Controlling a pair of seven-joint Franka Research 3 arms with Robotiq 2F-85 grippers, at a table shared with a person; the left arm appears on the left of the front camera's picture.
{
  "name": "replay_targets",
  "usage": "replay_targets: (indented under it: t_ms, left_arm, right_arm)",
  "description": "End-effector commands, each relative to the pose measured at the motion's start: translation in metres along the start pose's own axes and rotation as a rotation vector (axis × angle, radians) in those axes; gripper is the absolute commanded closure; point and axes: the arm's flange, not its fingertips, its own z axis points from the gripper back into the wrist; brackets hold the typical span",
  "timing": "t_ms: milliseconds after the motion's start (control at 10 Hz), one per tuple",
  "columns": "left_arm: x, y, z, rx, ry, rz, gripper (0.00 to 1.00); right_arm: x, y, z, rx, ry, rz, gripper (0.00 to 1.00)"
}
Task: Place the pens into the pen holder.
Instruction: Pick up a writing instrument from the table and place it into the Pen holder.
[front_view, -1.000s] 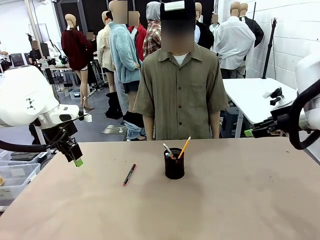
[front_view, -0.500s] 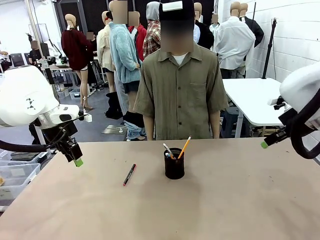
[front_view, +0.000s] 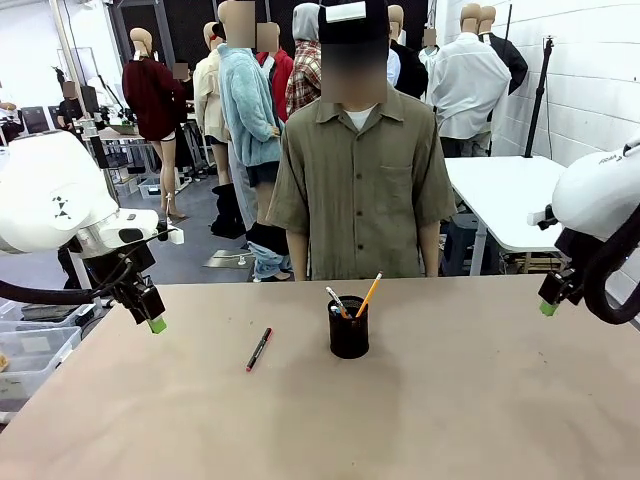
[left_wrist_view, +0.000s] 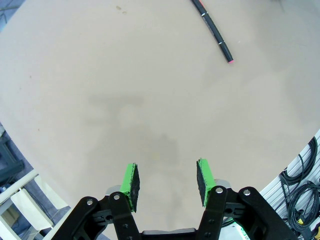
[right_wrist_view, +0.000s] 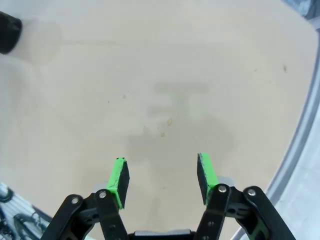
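Pens first: the yellow-orange pencil (front_view: 370, 294) and the pale grey-white pen (front_view: 337, 301) stand tilted in the black mesh pen holder (front_view: 348, 335) at mid-table, right in front of the person (front_view: 360, 190). The black pen with red ends (front_view: 259, 349) lies flat on the table (front_view: 480, 400), off to the holder's left, apart from it. The left gripper (left_wrist_view: 166, 172) hovers over the table's left edge, jaws apart, nothing between them. The right gripper (right_wrist_view: 160, 167) hangs at the right edge, jaws apart too, empty.
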Motion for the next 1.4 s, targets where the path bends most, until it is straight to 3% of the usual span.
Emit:
replay_targets:
  t_ms: [0, 100, 500, 800, 1000, 1300]
  left_arm:
    - [0.0, 0.0, 0.0, 0.0, 0.0, 0.0, 0.38]
    - [0.018, -0.003, 0.006, -0.023, -0.017, 0.026, 0.38]
    - [0.101, -0.035, 0.001, -0.006, 0.076, 0.073, 0.38]
    - [0.152, -0.077, -0.037, 0.015, 0.181, 0.124, 0.38]
    - [0.171, -0.086, -0.065, 0.036, 0.237, 0.144, 0.38]
    - [0.182, -0.089, -0.093, 0.02, 0.187, 0.187, 0.38]
  right_arm:
    - [-0.006, -0.004, -0.004, -0.012, -0.031, -0.011, 0.31]
    - [-0.006, -0.004, -0.004, -0.012, -0.031, -0.011, 0.31]
    - [-0.006, -0.004, -0.004, -0.012, -0.031, -0.011, 0.31]
    - [-0.006, -0.004, -0.004, -0.012, -0.031, -0.011, 0.31]
    - [-0.006, -0.004, -0.004, -0.012, -0.031, -0.011, 0.31]
    - [-0.006, -0.004, -0.004, -0.012, -0.031, -0.011, 0.31]
